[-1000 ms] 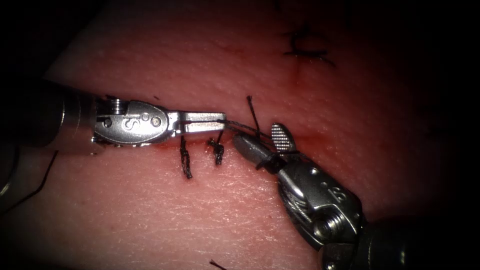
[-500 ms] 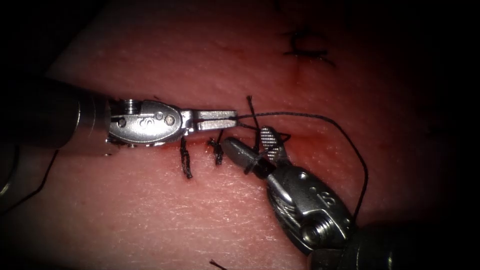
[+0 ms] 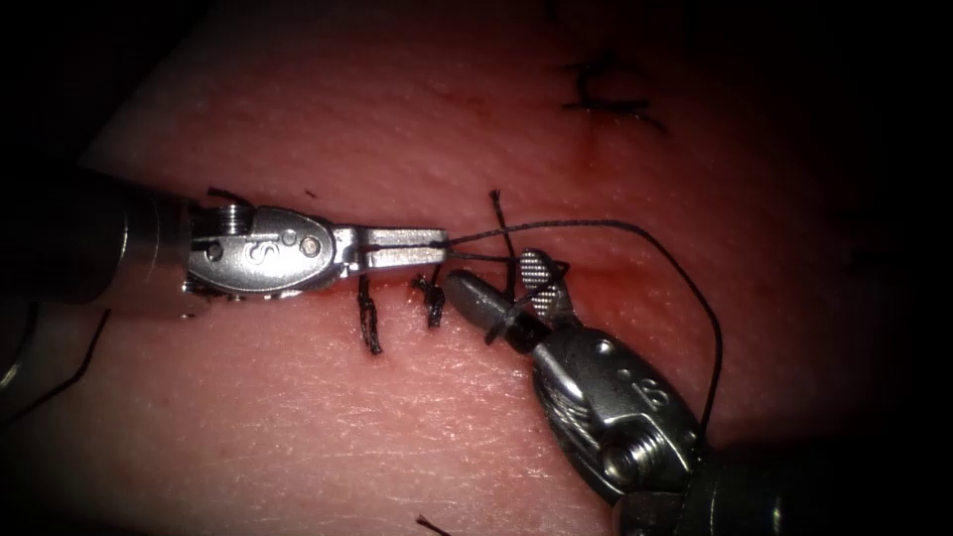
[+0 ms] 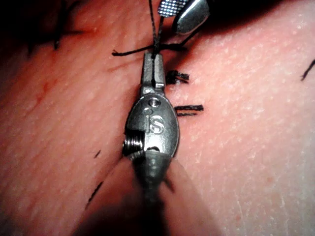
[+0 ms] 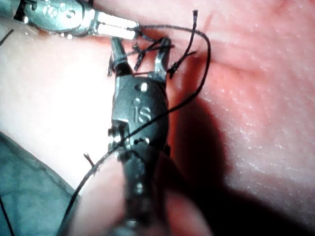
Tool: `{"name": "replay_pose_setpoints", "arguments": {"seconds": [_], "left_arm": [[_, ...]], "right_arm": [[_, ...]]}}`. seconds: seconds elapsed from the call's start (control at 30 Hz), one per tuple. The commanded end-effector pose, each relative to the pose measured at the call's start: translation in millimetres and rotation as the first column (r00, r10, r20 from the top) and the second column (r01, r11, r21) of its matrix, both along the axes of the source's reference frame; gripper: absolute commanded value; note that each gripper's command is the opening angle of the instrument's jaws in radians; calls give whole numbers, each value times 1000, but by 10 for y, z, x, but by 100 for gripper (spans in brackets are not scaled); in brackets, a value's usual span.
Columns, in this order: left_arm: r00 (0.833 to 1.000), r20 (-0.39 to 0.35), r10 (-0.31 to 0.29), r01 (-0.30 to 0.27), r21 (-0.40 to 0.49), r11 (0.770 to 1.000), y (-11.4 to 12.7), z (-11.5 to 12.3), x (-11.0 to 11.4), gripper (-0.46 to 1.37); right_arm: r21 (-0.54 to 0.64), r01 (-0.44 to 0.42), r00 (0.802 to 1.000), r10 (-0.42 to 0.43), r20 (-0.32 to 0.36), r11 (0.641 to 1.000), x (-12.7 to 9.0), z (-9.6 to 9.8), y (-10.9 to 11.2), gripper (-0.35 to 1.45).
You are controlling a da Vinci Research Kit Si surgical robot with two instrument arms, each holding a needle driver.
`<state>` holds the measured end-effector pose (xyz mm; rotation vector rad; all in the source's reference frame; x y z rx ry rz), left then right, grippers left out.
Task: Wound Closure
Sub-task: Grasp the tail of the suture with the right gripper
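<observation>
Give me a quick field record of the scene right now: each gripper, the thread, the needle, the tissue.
left gripper: shut on the thread at its tip
right gripper: open, holding nothing; thread wrapped around both jaws
thread: runs from the left gripper in a loose arc over the tissue, down beside the right gripper's shaft
needle: cannot tell where it is
tissue: cut runs across under both grippers
earlier stitches: two tied with cut ends below the left gripper, another farther back
</observation>
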<state>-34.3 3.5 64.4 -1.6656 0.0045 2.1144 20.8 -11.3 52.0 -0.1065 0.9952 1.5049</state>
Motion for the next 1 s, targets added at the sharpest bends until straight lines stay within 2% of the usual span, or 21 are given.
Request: {"name": "replay_pose_setpoints", "arguments": {"seconds": [0.03, 0.4, 0.73, 1.0], "left_arm": [[1000, 1, -3, 3, -8, 1000, 0, -2, -1, -35], [1000, 18, 18, -17, -47, 999, -14, -25, -7, -35], [999, 32, 29, -27, -57, 998, -18, -29, -8, -35], [999, 29, 40, -37, -78, 996, -25, -29, -5, -35]], "right_arm": [[-4, -1, 1000, 1, -2, 1000, 0, 0, 0, 55], [-6, -23, 999, 23, 25, 1000, -17, 13, 3, 52], [-8, -23, 999, 23, 31, 1000, -14, 13, 5, 50], [-7, -32, 999, 32, 39, 999, -11, 21, 13, 49]]}}
